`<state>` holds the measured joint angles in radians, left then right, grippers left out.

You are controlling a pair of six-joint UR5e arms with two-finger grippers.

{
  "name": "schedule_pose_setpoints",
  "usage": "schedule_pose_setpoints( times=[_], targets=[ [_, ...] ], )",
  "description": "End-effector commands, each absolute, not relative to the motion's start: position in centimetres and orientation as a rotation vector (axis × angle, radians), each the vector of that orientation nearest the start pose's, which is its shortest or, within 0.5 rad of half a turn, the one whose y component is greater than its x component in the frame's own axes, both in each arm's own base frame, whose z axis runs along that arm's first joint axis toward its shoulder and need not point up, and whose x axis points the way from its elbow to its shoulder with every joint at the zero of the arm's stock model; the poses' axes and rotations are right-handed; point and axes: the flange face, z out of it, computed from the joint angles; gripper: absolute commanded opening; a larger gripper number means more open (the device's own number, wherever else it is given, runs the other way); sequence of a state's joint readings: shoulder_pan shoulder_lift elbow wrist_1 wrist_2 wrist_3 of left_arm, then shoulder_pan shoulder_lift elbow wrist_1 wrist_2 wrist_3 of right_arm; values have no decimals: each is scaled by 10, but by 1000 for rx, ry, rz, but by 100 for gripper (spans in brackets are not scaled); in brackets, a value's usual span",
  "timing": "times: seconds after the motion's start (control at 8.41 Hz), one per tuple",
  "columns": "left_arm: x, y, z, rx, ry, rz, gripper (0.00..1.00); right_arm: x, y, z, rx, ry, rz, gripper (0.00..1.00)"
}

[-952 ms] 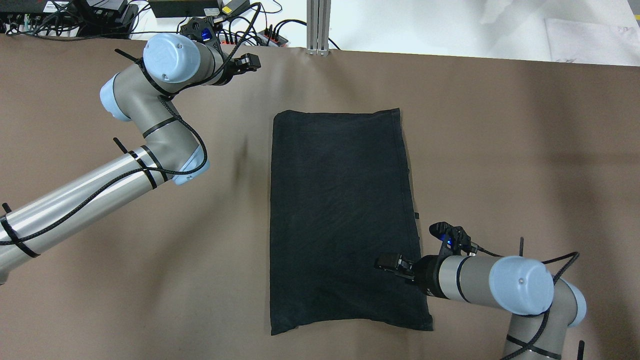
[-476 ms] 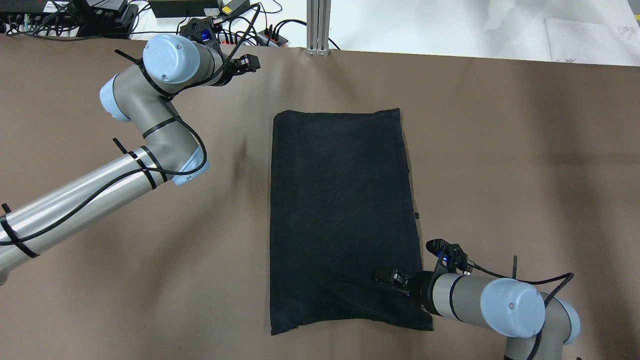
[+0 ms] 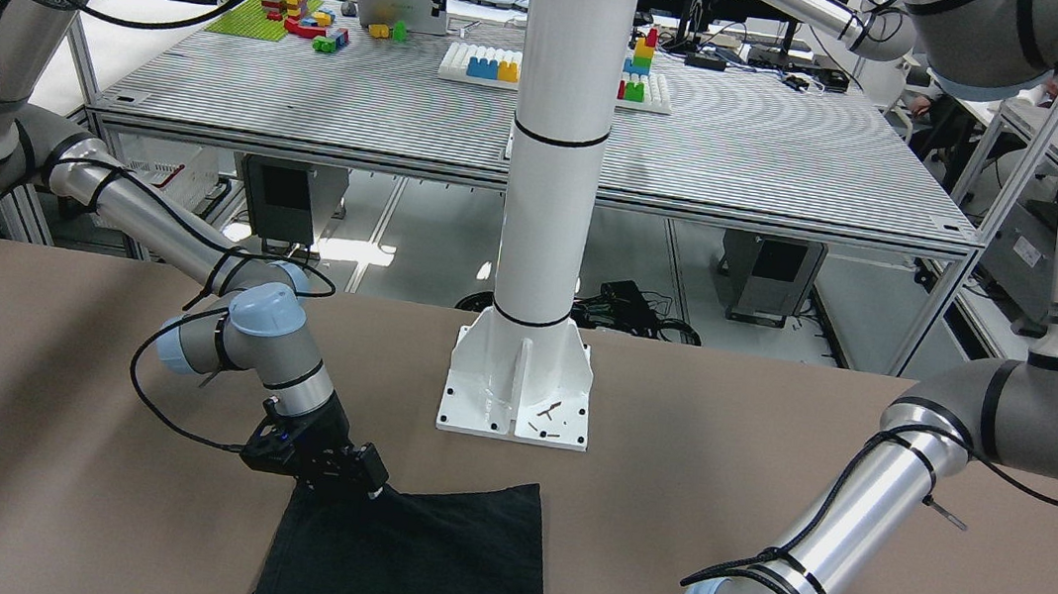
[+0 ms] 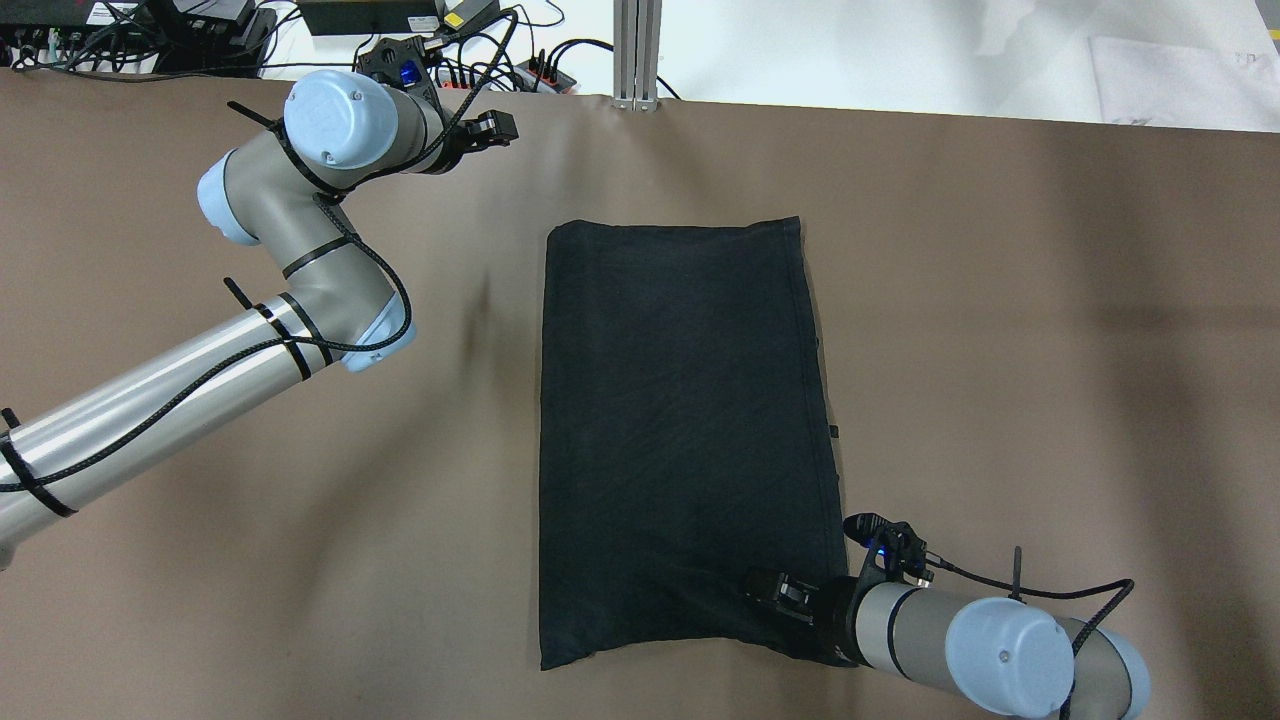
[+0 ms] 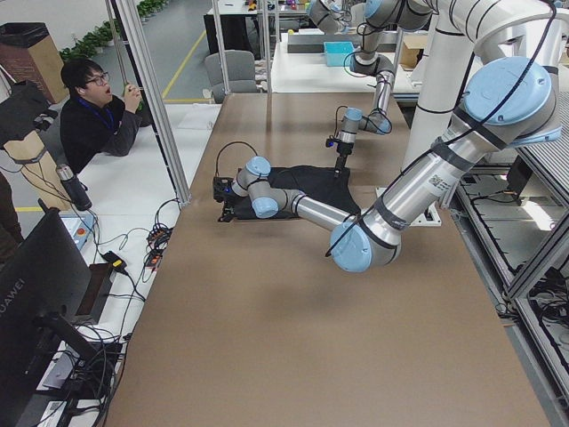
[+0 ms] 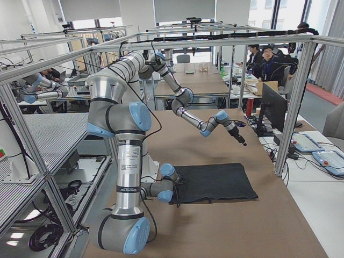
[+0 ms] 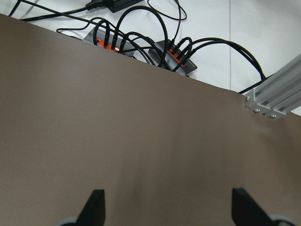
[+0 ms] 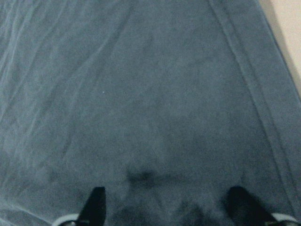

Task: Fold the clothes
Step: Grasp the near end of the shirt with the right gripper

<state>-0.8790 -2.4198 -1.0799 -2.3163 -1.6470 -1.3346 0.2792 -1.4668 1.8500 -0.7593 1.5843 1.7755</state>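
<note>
The black garment lies flat on the brown table as a tall rectangle. It also shows in the front-facing view and the right wrist view. My right gripper is open and low over the garment's near right corner. Its fingers stand apart over the fabric and hold nothing. My left gripper is open and empty above bare table near the far edge, left of the garment. Its fingers are spread wide.
Power strips and cables lie just past the table's far edge, beside an aluminium post. The robot's white pillar base stands on the near side. A person sits beyond the far edge.
My right gripper has moved along the garment's right side toward the near corner, staying open. The left arm has barely moved. The garment lies as before.
</note>
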Motion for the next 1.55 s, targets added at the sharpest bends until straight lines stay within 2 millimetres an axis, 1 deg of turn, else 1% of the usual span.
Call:
schedule_pose_setpoints(
  times=[0.0, 0.12, 0.24, 0.36, 0.48, 0.71, 0.83, 1.07, 1.19, 1.31, 1.43],
  targets=[
    [426, -712, 264, 531, 982, -532, 95, -510, -269, 359, 46, -1173, 415, 94],
    [426, -712, 264, 532, 982, -534, 95, -521, -273, 340, 54, -1163, 421, 94],
    [426, -712, 263, 532, 983, -534, 95, -524, -275, 332, 56, -1166, 423, 86],
    [426, -712, 264, 532, 981, -533, 95, -523, -277, 330, 56, -1169, 431, 40],
    [428, -711, 264, 531, 982, -533, 95, -524, -279, 333, 58, -1163, 433, 0],
    [433, -708, 261, 526, 988, -531, 95, -526, -279, 335, 58, -1157, 434, 0],
    [433, -708, 260, 526, 991, -530, 95, -525, -281, 335, 60, -1161, 437, 0],
    [430, -706, 249, 529, 1013, -535, 95, -513, -294, 327, 69, -1186, 449, 0],
    [427, -700, 237, 536, 1041, -528, 95, -504, -296, 313, 76, -1215, 448, 0],
    [420, -686, 219, 513, 1105, -500, 95, -500, -294, 306, 78, -1232, 439, 0],
    [413, -657, 225, 377, 1208, -483, 95, -499, -293, 303, 79, -1239, 432, 0]
  ],
)
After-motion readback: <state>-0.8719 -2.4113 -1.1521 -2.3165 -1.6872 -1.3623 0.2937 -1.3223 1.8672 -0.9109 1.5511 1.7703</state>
